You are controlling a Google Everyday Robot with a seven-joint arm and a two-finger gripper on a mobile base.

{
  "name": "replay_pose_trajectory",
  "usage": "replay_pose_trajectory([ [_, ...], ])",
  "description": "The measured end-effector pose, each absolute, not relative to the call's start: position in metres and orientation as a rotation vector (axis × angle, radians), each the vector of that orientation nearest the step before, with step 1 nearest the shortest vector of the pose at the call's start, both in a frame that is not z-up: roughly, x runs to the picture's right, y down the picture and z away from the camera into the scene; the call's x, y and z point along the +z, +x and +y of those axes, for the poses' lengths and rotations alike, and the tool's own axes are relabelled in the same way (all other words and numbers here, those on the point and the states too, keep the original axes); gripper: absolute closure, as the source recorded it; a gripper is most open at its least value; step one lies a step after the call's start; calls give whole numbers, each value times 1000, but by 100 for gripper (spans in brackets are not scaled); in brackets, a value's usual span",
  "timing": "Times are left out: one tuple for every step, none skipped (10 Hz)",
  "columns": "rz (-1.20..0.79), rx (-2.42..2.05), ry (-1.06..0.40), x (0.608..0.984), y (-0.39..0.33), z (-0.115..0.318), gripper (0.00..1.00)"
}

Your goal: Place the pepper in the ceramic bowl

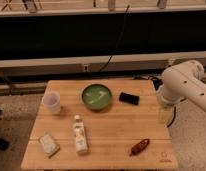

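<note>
The pepper (140,146), small, dark red-brown and tapered, lies on the wooden table (121,125) near its front right corner. The ceramic bowl (96,96), round and green with pale streaks inside, stands at the back middle of the table with nothing in it. My white arm reaches in from the right. Its gripper (165,113) hangs open at the table's right edge, pointing down, with nothing in it. It is well above and to the right of the pepper and right of the bowl.
A translucent white cup (51,102) stands at the left. A flat black rectangular object (129,98) lies just right of the bowl. A small bottle (80,135) lies on its side at the front middle, a pale packet (48,144) at the front left.
</note>
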State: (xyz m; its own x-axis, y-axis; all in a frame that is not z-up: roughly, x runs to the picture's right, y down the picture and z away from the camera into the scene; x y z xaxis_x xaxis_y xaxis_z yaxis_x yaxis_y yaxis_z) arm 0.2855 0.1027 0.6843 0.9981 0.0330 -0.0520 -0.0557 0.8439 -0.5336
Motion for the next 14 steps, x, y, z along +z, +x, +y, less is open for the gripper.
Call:
replay_pose_trajectory([
  [41,47,-564,684,286,103,20],
  [41,47,-564,684,286,103,20],
  [41,47,-565,684,286,103,20],
  [39,42,-565,685,285,106,20],
  [28,27,-567,687,281,120,20],
  [21,19,-569,690,280,129,20],
  [17,9,-569,691,278,136,20],
  [9,-3,-569,691,276,141,20],
  [3,-13,-567,692,275,142,20],
  [-7,-25,-568,691,273,147,20],
  [-13,-33,-568,690,273,151,20],
  [-27,-55,-570,692,270,158,20],
  [-35,-67,-569,694,268,162,20],
  [-42,-79,-568,694,267,165,20],
])
